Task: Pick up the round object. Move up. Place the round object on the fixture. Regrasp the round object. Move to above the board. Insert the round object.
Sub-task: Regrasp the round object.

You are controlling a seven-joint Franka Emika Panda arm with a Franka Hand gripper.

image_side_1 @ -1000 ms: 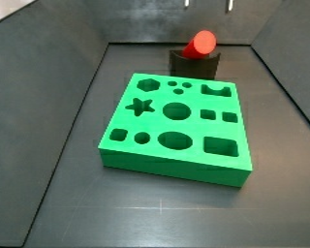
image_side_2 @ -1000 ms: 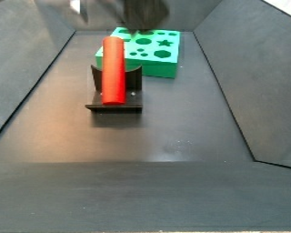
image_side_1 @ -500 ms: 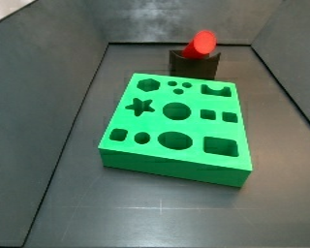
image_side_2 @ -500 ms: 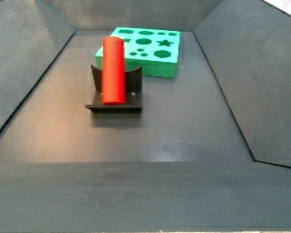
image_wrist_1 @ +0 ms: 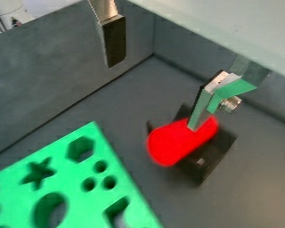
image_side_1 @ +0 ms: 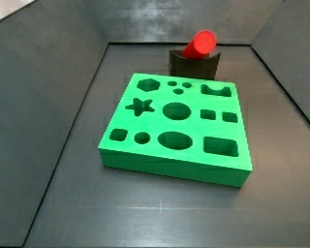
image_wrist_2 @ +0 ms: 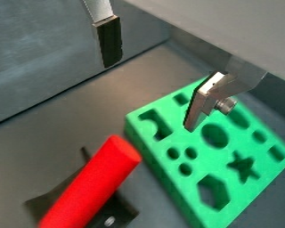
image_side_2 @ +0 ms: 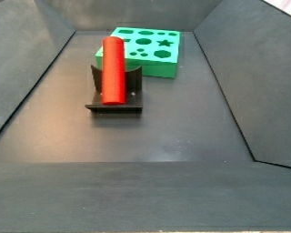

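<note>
The round object, a red cylinder peg (image_side_2: 113, 65), lies on the dark fixture (image_side_2: 114, 102) in front of the green board (image_side_2: 148, 50). In a side view I see its round end (image_side_1: 201, 42) above the fixture (image_side_1: 194, 65), behind the board (image_side_1: 177, 121). My gripper (image_wrist_1: 163, 76) is open and empty, well above the peg (image_wrist_1: 181, 142) and the fixture (image_wrist_1: 210, 156). In both wrist views nothing is between the fingers (image_wrist_2: 108, 40). The gripper (image_wrist_2: 157, 73) hangs over the floor between the peg (image_wrist_2: 92, 183) and the board (image_wrist_2: 216, 151). It does not show in either side view.
Dark grey walls (image_side_1: 47, 68) enclose the floor on both sides and at the back. The board's cut-outs include a star (image_side_1: 142, 107), circles and squares. Bare floor (image_side_2: 148, 155) lies in front of the fixture.
The gripper, seen at the top of both side views a second ago, has risen out of them. The peg stays on the fixture.
</note>
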